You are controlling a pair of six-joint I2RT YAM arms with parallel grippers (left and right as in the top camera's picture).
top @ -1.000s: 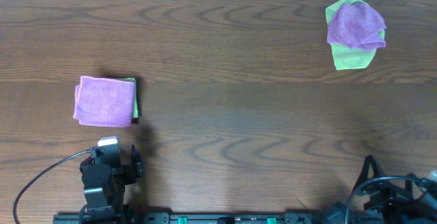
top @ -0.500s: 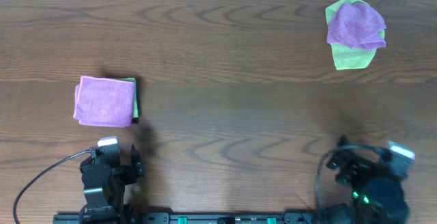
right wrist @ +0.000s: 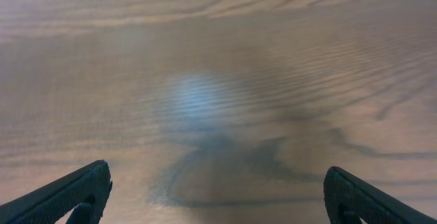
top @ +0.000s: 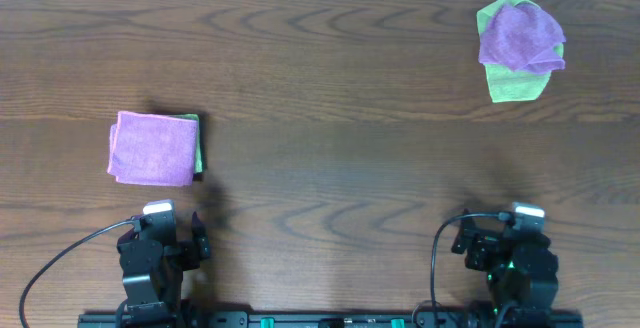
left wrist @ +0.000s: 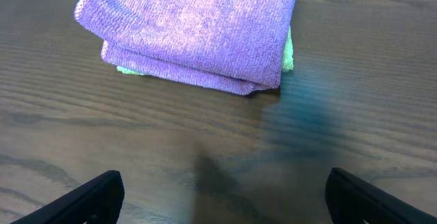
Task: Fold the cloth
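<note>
Neatly folded purple cloth [top: 152, 148] — green edge [top: 198, 144] showing, open table [top: 330, 168] around

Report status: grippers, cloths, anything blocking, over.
Left gripper open, empty, just short of folded purple cloth. Right gripper open, empty, at near edge. Crumpled purple-green cloths far right, untouched. No obstruction seen.

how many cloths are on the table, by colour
purple: 2, the folded purple cloth and the crumpled purple cloth
green: 2, the green cloth under the folded one and the green cloth under the crumpled one
total: 4
</note>
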